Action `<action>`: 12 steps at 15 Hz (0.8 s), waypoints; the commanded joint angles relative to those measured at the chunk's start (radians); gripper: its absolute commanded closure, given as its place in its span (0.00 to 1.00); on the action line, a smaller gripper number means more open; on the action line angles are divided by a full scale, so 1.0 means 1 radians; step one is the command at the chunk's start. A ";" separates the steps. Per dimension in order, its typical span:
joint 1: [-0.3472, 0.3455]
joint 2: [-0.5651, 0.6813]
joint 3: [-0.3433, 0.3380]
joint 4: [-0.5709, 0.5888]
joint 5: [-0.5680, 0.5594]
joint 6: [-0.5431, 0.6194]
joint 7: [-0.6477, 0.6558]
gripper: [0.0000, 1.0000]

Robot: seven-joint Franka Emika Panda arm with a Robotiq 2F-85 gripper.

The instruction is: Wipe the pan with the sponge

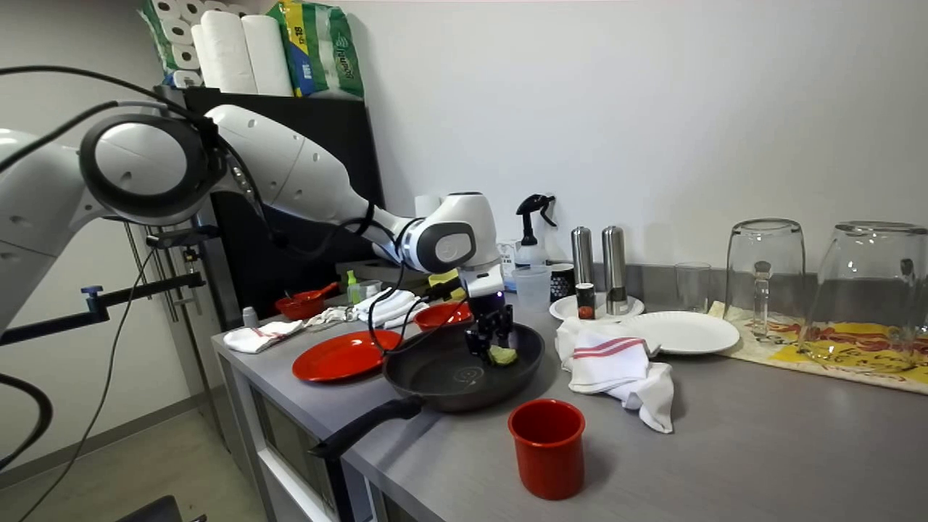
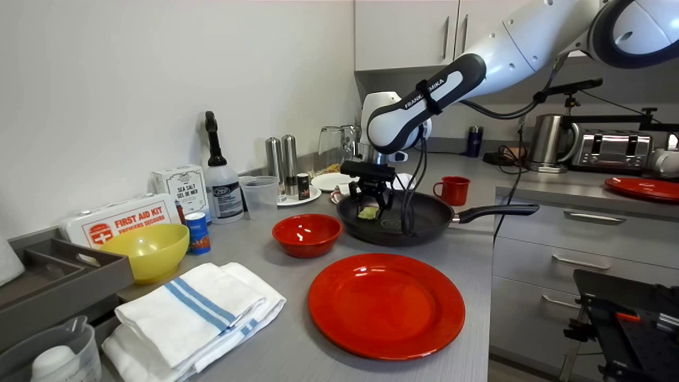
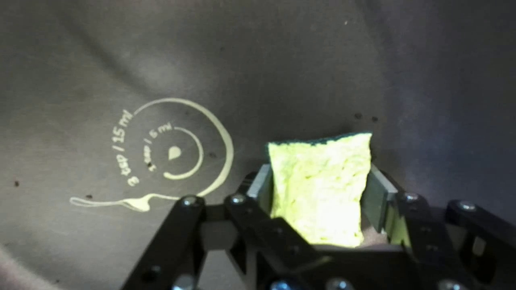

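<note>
The gripper (image 3: 320,191) is clasping the yellow-green sponge (image 2: 368,213) between its two fingers (image 3: 260,184), within the black pan (image 1: 428,368) and beside the printed measuring rings (image 3: 229,149). The pan is resting on the grey counter (image 1: 754,449) in front of me, its handle (image 1: 370,426) projecting past the edge; a red mug (image 1: 549,453) is standing nearby.

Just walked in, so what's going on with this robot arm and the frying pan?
The robot arm has its end effector closed on a yellow-green sponge, down inside the black frying pan, apparently to wipe it. Whether the sponge is pressing on the pan is hard to tell. A few dark specks show on the pan's surface.
</note>
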State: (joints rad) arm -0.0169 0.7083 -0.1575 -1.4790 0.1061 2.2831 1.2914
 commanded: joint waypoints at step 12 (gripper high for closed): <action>0.042 0.046 0.026 0.015 -0.011 0.020 -0.039 0.72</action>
State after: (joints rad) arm 0.0206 0.7101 -0.1190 -1.4763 0.1062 2.2919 1.2494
